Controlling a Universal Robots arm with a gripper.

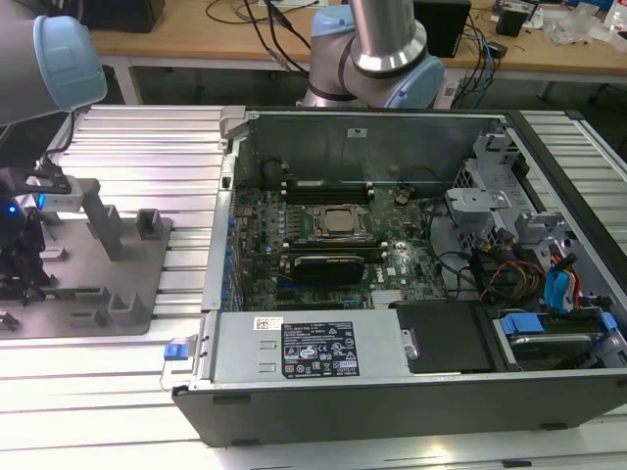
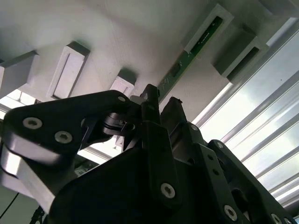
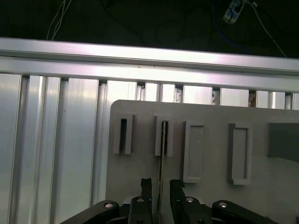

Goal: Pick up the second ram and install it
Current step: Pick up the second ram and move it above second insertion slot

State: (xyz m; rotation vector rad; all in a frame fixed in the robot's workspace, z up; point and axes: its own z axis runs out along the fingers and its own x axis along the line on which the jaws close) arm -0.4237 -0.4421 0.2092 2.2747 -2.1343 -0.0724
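Tool (image 3: 160,184) closest to the lens: fingers (image 3: 145,193) set narrow, one on each side of the second ram (image 3: 161,156). A sliver of gap shows on both sides in the first wrist view, so the stick is straddled, not clamped. It stands on its long edge in a slotted block (image 3: 170,140) of the grey tray (image 3: 210,114). Judged reason: on edge it offers both flat faces to the fingers, and the small opening lets the tool come down around it without knocking the neighbouring blocks. The tool is lined up along the stick's length, likely so the grip lands square on the faces. The tray lies on the ribbed aluminium counter (image 1: 127,147), near the counter's edge at the exterior view's left. The computer case (image 1: 343,411) sits beside it toward the exterior view's right, on its side with the cover off and the motherboard (image 1: 260,235) facing up, presumably for access from above. The ram is in the tray, well apart from the board.
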